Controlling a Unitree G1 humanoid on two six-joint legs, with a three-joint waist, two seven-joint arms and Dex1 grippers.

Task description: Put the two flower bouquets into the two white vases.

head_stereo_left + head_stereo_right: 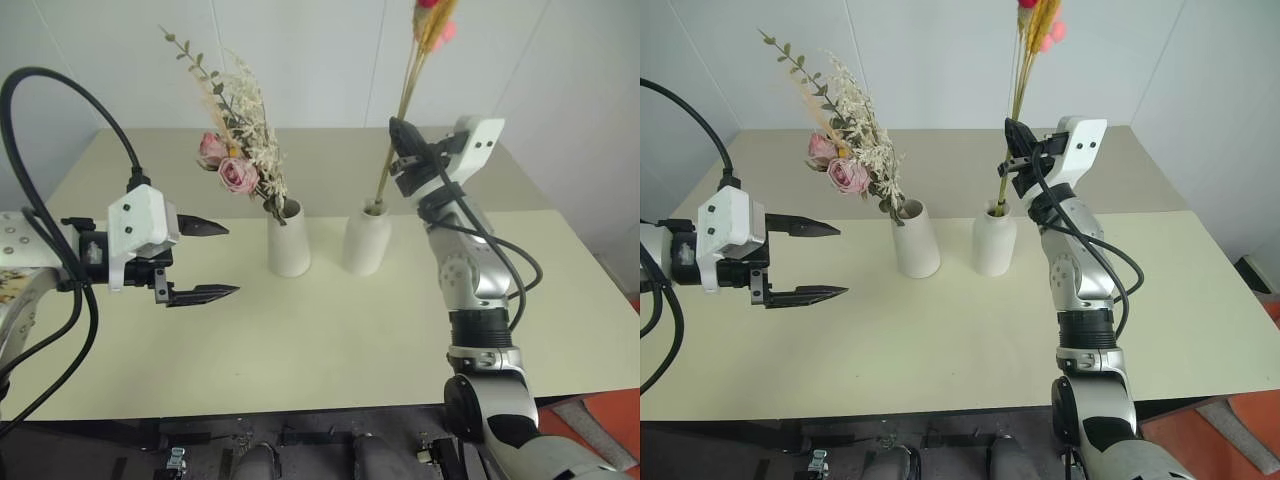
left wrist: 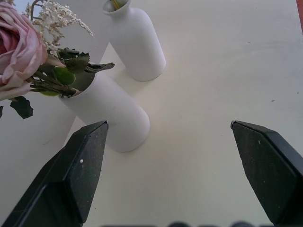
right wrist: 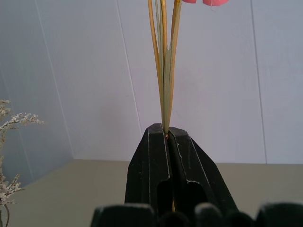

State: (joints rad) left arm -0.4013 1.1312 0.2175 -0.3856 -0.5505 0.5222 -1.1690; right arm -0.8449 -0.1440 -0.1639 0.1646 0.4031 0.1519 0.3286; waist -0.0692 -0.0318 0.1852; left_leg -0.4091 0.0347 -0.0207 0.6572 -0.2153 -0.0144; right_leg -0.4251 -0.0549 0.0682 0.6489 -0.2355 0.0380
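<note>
Yellow grass bunch (image 1: 405, 95) between right claw (image 1: 400, 140) tips

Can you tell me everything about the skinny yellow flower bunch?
The thin yellow-orange grass bunch is a few long, straw-like stems with small pink balls at the top. It stands nearly upright, leaning a little. Its lower end sits in the narrow neck of the right white vase on the table. The right hand pinches the stems partway up, its black fingers closed on them.

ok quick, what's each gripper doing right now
left gripper: open, holding nothing.
right gripper: shut on the thin yellow-orange grass bunch.
</note>
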